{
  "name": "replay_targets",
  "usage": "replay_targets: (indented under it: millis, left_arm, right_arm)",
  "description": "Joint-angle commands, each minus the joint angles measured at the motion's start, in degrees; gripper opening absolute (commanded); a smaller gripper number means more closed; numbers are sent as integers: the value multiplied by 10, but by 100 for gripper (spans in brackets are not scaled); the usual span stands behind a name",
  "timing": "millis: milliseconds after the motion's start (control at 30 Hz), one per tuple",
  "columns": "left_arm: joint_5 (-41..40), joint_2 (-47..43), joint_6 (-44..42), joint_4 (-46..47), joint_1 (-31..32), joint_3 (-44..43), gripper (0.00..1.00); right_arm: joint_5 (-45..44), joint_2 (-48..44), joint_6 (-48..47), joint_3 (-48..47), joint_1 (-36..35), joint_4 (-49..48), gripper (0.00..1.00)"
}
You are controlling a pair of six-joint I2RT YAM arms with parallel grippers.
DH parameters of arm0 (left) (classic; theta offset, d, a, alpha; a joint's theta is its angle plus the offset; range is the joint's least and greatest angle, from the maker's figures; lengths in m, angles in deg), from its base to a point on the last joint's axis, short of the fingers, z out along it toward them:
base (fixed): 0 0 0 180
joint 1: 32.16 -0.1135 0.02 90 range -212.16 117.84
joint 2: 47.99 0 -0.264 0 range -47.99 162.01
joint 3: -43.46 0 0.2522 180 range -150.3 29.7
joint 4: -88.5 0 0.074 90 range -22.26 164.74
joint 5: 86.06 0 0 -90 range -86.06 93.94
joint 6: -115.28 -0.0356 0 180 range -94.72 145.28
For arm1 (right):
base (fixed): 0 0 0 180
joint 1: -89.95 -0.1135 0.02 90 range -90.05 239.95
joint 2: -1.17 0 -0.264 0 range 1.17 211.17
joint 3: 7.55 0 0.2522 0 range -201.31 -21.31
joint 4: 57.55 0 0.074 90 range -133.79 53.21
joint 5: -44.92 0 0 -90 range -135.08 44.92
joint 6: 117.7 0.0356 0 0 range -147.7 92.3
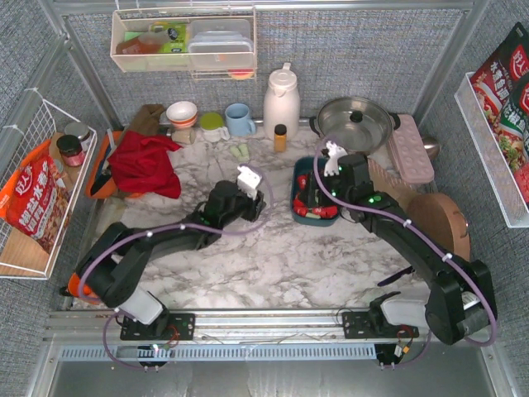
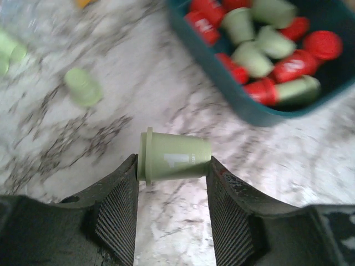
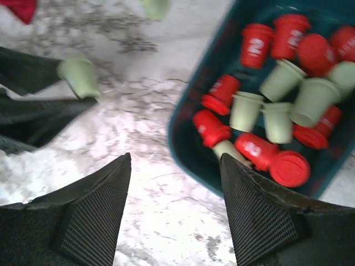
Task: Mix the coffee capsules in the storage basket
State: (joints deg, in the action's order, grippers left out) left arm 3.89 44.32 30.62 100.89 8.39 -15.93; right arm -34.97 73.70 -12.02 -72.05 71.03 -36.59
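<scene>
My left gripper [image 2: 173, 165] is pinching a pale mint green tapered plastic capsule [image 2: 175, 157] sideways near the dark teal plastic tray [image 2: 244, 108], probably for dropping in; right gripper [image 3: 175, 166] is hanging spread, empty.

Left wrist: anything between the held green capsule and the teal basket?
Nothing visible: bare table lies between the green capsule and the storage basket. Only its near wall needs clearing. The right gripper, jaws open, hovers at that basket edge and may crowd the drop.
</scene>
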Motion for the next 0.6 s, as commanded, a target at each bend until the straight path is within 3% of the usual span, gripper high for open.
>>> replay_targets:
  millis: [0,233,567]
  left_arm:
    - [94,-63,-93,185,35,78,37]
    - [146,-91,-148,359,72,156,36]
    - [168,-56,-155,398,100,134,37]
  right_arm:
    - [62,-3,-26,-42,-34,42,68]
    - [73,-8,-49,-87,-83,96,66]
    - [75,-4,-22,-67,-124,61,62]
